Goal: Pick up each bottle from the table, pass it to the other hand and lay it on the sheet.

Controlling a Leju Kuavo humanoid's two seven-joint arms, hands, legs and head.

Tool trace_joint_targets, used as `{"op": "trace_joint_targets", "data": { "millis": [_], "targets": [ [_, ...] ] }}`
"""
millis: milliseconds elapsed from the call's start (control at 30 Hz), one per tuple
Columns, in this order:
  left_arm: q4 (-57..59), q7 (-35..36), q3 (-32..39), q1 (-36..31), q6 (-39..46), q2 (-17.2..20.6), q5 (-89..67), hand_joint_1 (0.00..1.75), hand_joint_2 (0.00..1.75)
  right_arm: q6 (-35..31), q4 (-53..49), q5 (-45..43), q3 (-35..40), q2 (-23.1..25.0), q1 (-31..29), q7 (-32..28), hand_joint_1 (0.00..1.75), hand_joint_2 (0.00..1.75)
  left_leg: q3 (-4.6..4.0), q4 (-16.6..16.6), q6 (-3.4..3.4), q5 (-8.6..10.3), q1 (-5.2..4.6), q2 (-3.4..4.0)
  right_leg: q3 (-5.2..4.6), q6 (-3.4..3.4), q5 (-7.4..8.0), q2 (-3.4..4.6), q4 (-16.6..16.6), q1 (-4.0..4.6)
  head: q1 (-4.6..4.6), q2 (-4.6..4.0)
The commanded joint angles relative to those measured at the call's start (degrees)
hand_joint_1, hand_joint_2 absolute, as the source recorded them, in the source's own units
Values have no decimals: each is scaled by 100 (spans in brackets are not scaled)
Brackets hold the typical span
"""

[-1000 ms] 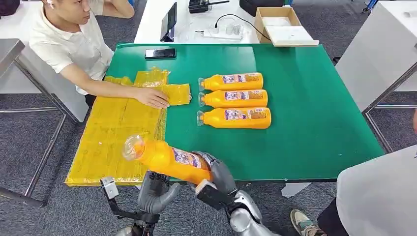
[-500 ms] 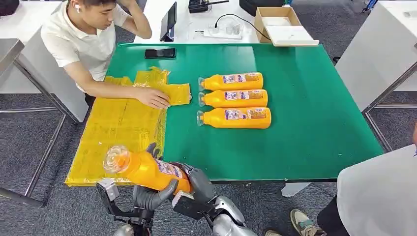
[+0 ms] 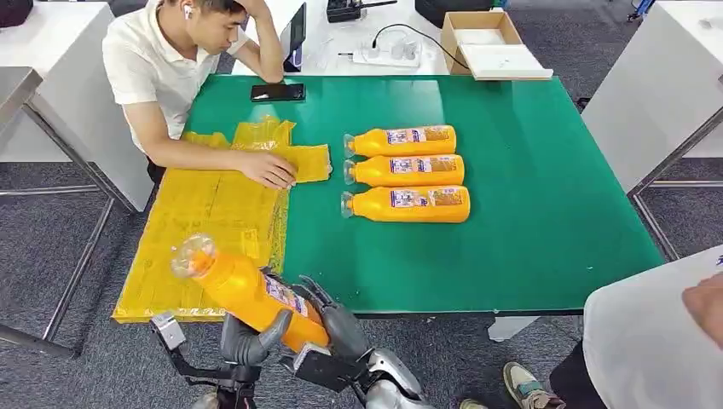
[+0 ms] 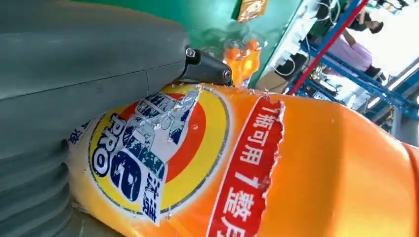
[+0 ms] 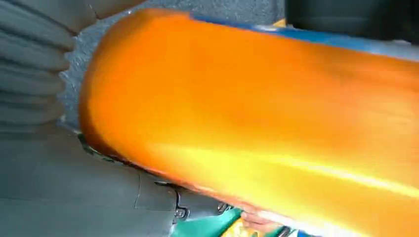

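Observation:
An orange bottle with a clear cap hangs tilted over the table's near edge, its cap above the near part of the yellow sheet. My left hand holds its lower body from below, thumb against the side. My right hand is open at the bottle's base. Up close, the bottle's label lies against my left hand, and the bottle's orange body presses against my right hand. Three more orange bottles lie side by side on the green table.
A seated person at the far left presses a hand on the sheet's far end. A phone lies at the table's back edge. Another person stands at the near right corner. A cardboard box sits beyond the table.
The bottle and both hands have moved left and nearer to me, and the bottle's cap end has tipped up more. The seated person has leaned in over the table.

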Motion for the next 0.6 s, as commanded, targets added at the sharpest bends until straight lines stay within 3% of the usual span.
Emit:
{"op": "trace_joint_targets", "data": {
  "millis": [33,133,267,300,433,533,600],
  "targets": [
    [-56,108,150,-179,-130,-21,158,175,175,10,178,-19,171,-44,111,-65,0,0,23,-2,-10,-9,8,-2,27,-12,-10,-13,-5,9,0,0],
    [-229,230,450,-115,21,-263,42,175,175,-120,-186,-54,111,-226,320,-484,0,0,28,-3,-12,-11,11,-12,37,-14,-15,-25,-8,13,0,-2],
    [-19,-272,843,-347,1790,-97,-1786,175,175,-374,-1098,-302,-463,-660,768,-613,0,0,16,-4,-8,-4,8,-23,27,-10,-11,-32,-9,9,0,0],
    [-10,-295,936,-365,1840,-54,-1884,175,175,-467,-1311,-303,-593,-770,849,-612,0,0,14,-6,-7,-1,4,-27,24,-8,-10,-34,-8,6,2,0],
    [103,-204,1107,-410,2144,212,-2820,175,175,-960,-2269,-415,-1719,-1192,1404,-855,0,0,15,-8,-8,-1,1,-26,25,-9,-11,-33,-8,3,0,0],
    [165,-97,1286,-331,2375,287,-3212,175,175,-1092,-2806,-547,-2943,-1069,1772,-1127,0,0,15,-6,-7,-3,-2,-33,26,-7,-12,-37,-6,0,0,-2],
    [202,-316,1279,-338,2986,342,-3939,175,175,-835,-3216,-814,-3533,-838,1966,-1303,0,0,3,-6,-4,-1,-8,-22,10,-5,-8,-25,-2,-7,2,-2]
  ]
}}
